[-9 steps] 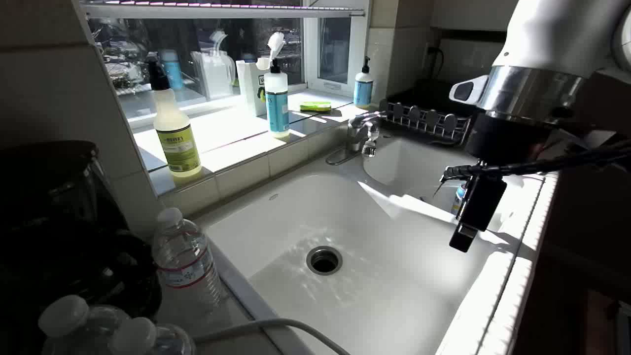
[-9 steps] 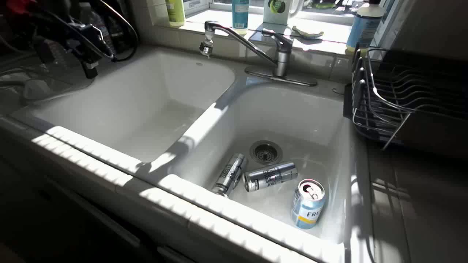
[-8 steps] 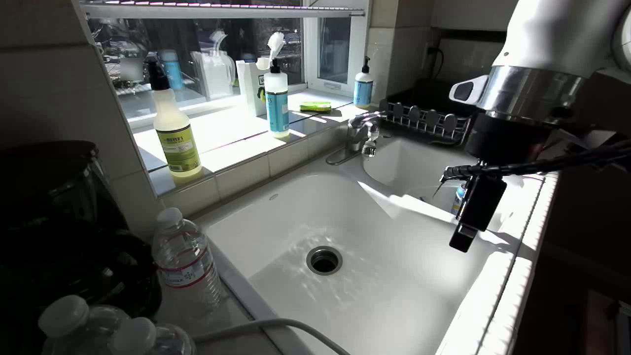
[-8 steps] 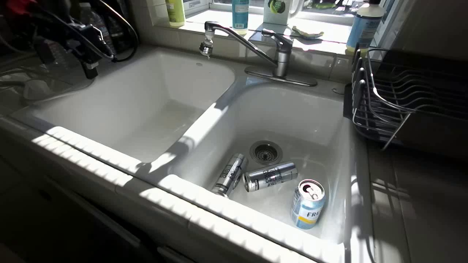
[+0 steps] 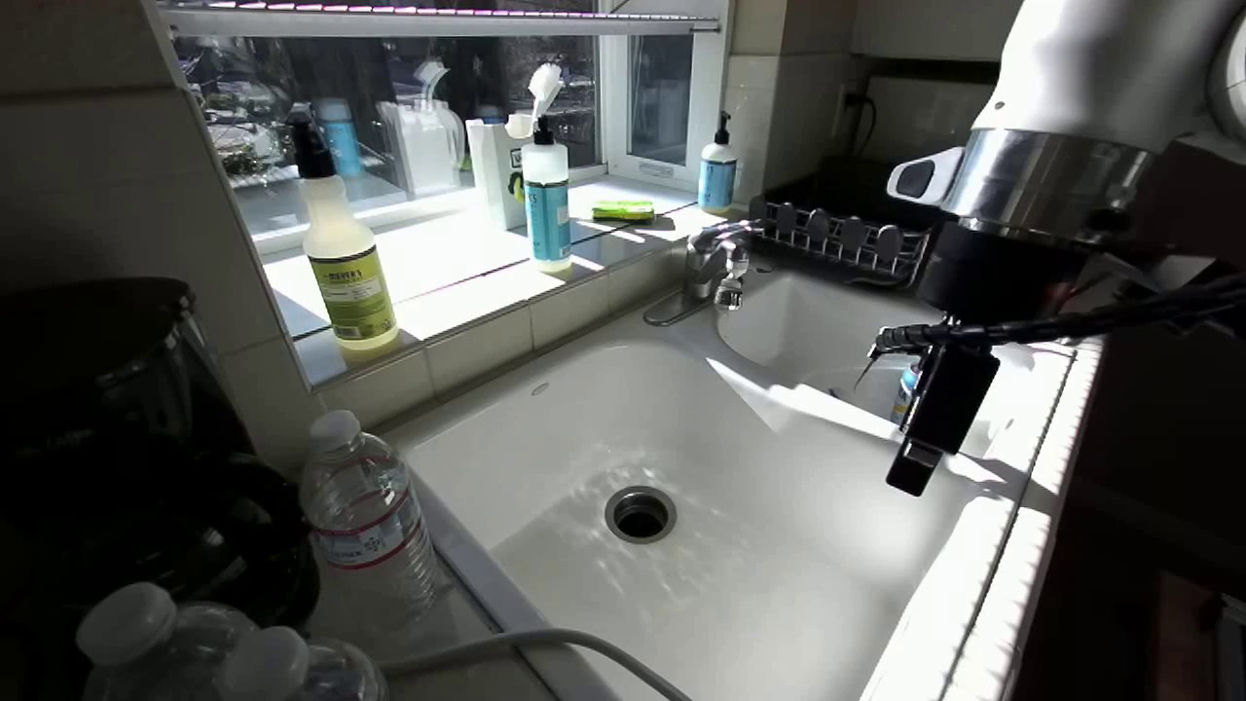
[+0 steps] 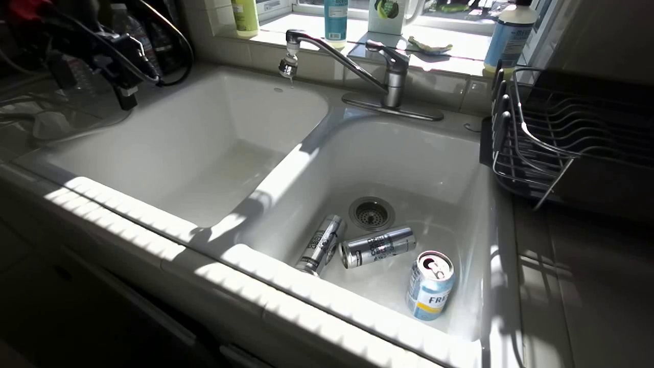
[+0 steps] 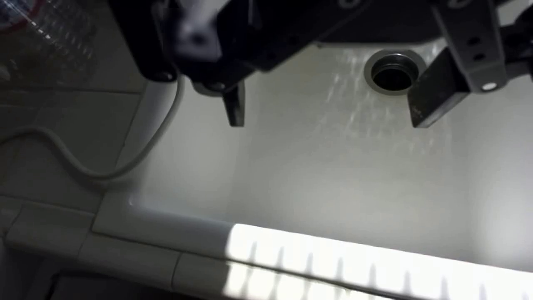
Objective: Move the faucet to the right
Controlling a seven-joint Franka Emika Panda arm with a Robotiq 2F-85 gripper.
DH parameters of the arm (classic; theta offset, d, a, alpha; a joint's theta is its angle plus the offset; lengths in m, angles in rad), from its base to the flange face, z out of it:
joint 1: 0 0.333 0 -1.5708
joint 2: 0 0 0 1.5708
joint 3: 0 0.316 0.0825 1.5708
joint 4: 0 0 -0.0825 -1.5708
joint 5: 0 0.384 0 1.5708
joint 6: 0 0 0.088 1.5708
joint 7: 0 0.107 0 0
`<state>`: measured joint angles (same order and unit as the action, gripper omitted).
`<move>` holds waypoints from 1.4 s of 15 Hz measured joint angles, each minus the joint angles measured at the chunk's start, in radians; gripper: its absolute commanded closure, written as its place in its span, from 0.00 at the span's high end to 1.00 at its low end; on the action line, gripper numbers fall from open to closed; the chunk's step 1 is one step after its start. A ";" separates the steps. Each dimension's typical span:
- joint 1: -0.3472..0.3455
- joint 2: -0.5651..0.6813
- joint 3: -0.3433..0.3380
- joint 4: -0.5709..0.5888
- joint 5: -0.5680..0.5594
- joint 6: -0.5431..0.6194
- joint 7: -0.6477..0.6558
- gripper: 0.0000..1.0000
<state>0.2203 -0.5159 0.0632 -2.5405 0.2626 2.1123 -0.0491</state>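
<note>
Jaws parted wide, gripping nothing, hang over one basin of the white sink point(image 6: 168, 138), well apart from the faucet point(image 6: 395, 84); that spread would suit closing around a slim spout point(image 6: 343, 60). The sink, largest thing here, has a divider point(image 6: 278, 171) between its two basins. Just beside the end away from the jaws stands a dark dish rack point(image 6: 541, 144), presumably to keep drips nearby. The faucet is fixed at the back near the divider, likely so its spout can serve both basins; it points over the jaws' side, so the task probably calls for swinging it toward the basin holding silver cans point(image 6: 379, 247). These lie on their sides; a blue can point(image 6: 430, 289) stands upright, perhaps awaiting rinsing.
</note>
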 measured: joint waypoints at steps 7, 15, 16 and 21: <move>-0.160 0.002 -0.013 0.089 -0.101 0.041 0.087 1.00; -0.289 0.102 -0.012 0.280 -0.298 0.040 0.210 1.00; -0.297 0.125 -0.012 0.303 -0.312 0.040 0.223 1.00; -0.310 0.250 -0.013 0.411 -0.330 0.043 0.268 1.00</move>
<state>-0.0902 -0.2659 0.0501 -2.1295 -0.0675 2.1553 0.2184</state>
